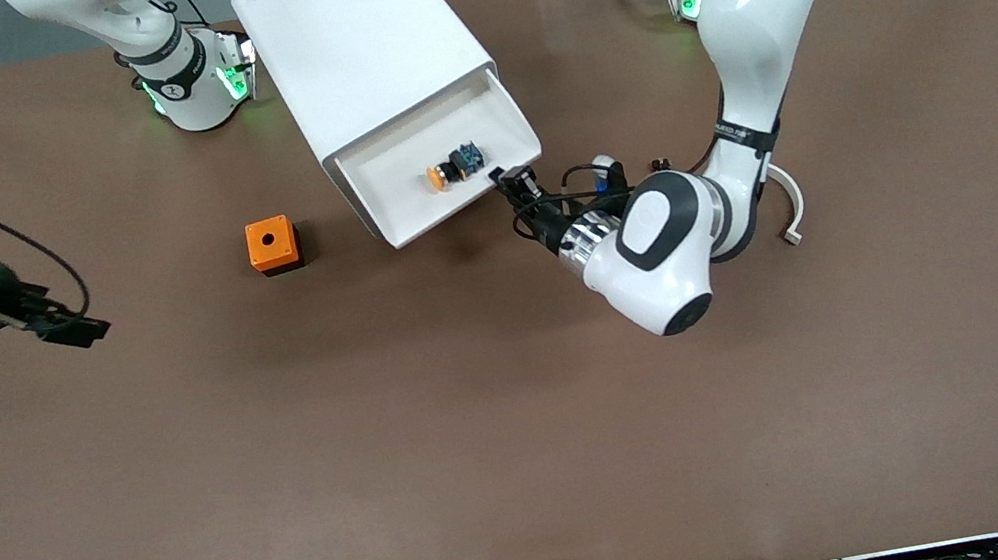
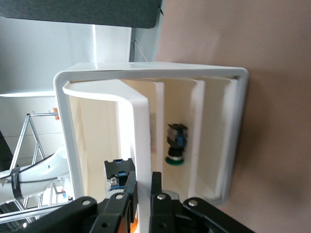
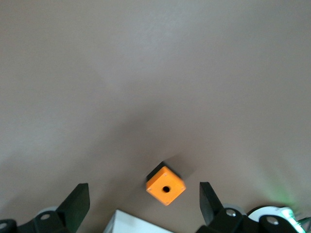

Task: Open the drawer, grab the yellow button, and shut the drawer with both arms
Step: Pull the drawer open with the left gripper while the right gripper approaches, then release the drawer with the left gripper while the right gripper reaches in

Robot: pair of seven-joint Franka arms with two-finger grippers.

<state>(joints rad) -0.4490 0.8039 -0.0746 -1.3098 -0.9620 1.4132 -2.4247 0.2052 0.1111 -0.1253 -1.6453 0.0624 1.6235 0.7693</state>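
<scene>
The white cabinet (image 1: 358,40) stands near the arms' bases, and its top drawer (image 1: 409,226) is pulled out toward the front camera. In the drawer lies the button (image 1: 452,169), with an orange cap and a black-and-blue body. My left gripper (image 1: 511,181) is shut on the drawer's front wall at the corner toward the left arm's end. In the left wrist view the fingers (image 2: 130,187) pinch that wall (image 2: 142,131), with the button's body (image 2: 119,172) just inside. My right gripper (image 1: 77,330) hangs open over the table toward the right arm's end, holding nothing.
An orange cube with a hole (image 1: 272,245) sits on the brown table beside the drawer, toward the right arm's end; the right wrist view shows the cube (image 3: 165,185) between the open fingers, farther off. A green-capped part (image 2: 176,145) lies in a lower drawer.
</scene>
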